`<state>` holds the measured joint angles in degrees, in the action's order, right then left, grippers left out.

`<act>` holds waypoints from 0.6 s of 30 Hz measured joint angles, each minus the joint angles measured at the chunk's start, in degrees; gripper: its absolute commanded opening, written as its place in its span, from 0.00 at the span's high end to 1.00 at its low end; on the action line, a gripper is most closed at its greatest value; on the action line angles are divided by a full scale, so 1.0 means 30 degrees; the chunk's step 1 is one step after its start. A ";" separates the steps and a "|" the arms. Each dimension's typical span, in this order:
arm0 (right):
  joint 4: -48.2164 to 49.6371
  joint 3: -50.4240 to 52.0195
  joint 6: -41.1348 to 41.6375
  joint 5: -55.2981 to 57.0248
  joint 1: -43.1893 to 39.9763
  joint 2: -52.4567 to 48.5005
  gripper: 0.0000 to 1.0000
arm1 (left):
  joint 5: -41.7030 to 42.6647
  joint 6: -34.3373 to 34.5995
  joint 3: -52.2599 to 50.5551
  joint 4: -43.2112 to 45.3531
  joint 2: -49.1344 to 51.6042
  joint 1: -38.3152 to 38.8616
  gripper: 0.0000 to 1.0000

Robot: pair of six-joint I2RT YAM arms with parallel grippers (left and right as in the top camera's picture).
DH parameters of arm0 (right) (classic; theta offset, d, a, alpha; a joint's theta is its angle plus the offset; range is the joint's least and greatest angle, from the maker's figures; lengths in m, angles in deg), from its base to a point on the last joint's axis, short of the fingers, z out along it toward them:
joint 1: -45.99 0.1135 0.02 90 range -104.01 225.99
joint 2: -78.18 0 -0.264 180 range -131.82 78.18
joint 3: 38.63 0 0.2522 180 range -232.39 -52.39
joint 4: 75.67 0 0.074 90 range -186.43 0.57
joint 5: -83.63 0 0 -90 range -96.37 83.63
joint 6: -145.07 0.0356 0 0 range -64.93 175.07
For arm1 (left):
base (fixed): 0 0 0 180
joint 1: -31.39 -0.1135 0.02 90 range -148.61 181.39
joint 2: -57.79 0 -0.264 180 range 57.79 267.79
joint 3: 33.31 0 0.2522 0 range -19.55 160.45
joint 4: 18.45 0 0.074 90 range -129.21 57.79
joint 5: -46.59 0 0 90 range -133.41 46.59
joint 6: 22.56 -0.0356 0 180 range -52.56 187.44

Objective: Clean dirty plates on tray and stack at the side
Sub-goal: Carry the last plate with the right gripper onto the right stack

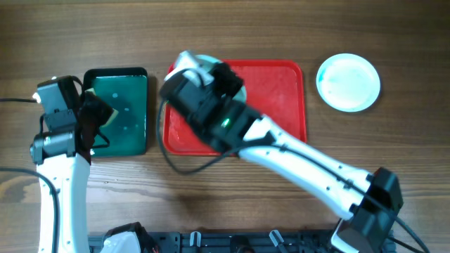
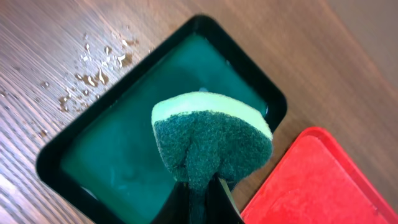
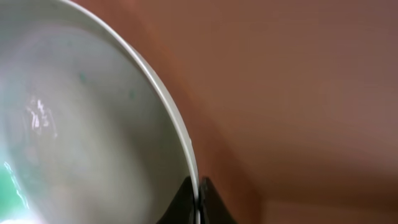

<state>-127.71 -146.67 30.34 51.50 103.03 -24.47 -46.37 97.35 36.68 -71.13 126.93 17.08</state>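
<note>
As right claw (image 3: 199,200) pinches, plate (image 3: 93,124) rim between jaws

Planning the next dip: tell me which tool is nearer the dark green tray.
Left. The left tool holds the sponge over the dark green tray; the right tool grips a plate rim over the red tray.

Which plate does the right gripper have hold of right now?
The whitish plate at the red tray's far-left corner: the right gripper pinches its rim. The other whitish plate lies alone on the table right of the tray, untouched.
</note>
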 measured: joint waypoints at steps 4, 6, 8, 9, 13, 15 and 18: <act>0.2922 0.0000 -0.4160 0.2834 0.1741 0.0000 0.96 | 0.0685 0.0000 0.0000 -0.0036 0.0962 0.0000 0.96; 0.4299 0.0007 -0.5654 0.3570 0.2120 0.0000 0.96 | 0.0780 0.0000 -0.0007 -0.0036 0.1144 0.0000 0.96; 0.5034 -0.0007 -0.6557 0.4073 0.2426 0.0007 0.96 | 0.0882 0.0000 -0.0007 -0.0051 0.1282 0.0000 0.96; 0.5071 -0.0007 -0.6768 0.4175 0.2499 0.0007 0.96 | 0.0911 -0.0007 -0.0007 -0.0036 0.1319 0.0000 0.96; 0.4466 -0.0007 -0.6033 0.4007 0.2251 0.0007 0.96 | 0.0969 -0.0007 -0.0007 -0.0044 0.1348 0.0000 0.96; 0.2208 -0.0131 -0.3861 0.2433 0.1333 0.0007 0.96 | 0.0969 0.0000 -0.0007 -0.0051 0.1348 0.0000 0.96; -0.1217 -0.0138 0.0233 -0.1472 -0.1377 0.0007 0.96 | 0.0969 0.0000 -0.0007 -0.0131 0.1348 0.0000 0.96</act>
<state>-131.36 -147.08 31.04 47.08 98.90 -24.45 -43.46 97.35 36.66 -71.52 130.98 17.08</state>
